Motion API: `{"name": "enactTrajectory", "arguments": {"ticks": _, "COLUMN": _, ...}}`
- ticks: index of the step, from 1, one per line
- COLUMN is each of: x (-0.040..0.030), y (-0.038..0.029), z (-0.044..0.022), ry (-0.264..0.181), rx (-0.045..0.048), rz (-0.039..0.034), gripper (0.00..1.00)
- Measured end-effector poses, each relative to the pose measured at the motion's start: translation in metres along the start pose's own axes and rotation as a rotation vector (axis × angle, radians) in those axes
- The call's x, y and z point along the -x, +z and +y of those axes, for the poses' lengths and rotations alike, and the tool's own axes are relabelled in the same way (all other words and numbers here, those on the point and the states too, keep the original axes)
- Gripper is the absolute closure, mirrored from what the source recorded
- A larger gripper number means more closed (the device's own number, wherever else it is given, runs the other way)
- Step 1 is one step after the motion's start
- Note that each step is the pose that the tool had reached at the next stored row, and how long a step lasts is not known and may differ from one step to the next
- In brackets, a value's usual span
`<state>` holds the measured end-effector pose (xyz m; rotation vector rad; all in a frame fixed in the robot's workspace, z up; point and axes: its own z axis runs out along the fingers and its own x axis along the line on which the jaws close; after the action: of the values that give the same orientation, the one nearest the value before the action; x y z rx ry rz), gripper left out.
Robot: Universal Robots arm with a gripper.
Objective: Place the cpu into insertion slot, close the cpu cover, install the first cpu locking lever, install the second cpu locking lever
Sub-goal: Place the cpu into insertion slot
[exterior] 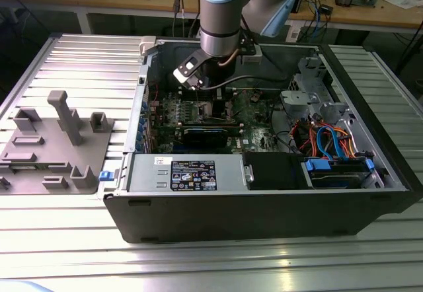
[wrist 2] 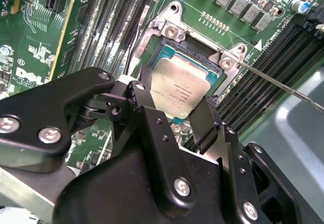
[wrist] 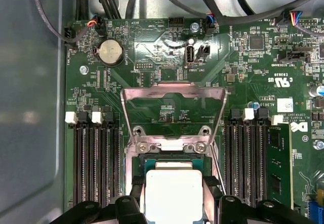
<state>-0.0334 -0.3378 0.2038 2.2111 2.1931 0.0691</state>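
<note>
While fingers (wrist 2: 204, 122) clamp cpu (wrist 2: 179, 86) just over open socket (wrist 2: 190, 49), you look to be on step one, placing; cpu cover (wrist: 173, 89) stands flipped open. Seating likely asks of you square alignment, gentle level descent.

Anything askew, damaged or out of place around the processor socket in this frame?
Nothing stands out. The gripper holds the cpu by two opposite edges at the open socket. The cpu cover is hinged up off the socket, and the board shows no visible damage.
</note>
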Motion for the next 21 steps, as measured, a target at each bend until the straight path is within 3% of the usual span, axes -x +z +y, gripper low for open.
{"name": "enactTrajectory", "arguments": {"ticks": 11, "x": -0.0021, "y": 0.0052, "z": -0.0003, "ry": -0.008, "rx": -0.0003, "rz": -0.0041, "gripper": 0.46}}
{"name": "enactTrajectory", "arguments": {"ticks": 21, "x": -0.0024, "y": 0.0059, "z": -0.0002, "ry": -0.007, "rx": 0.0003, "rz": -0.0026, "gripper": 0.45}}
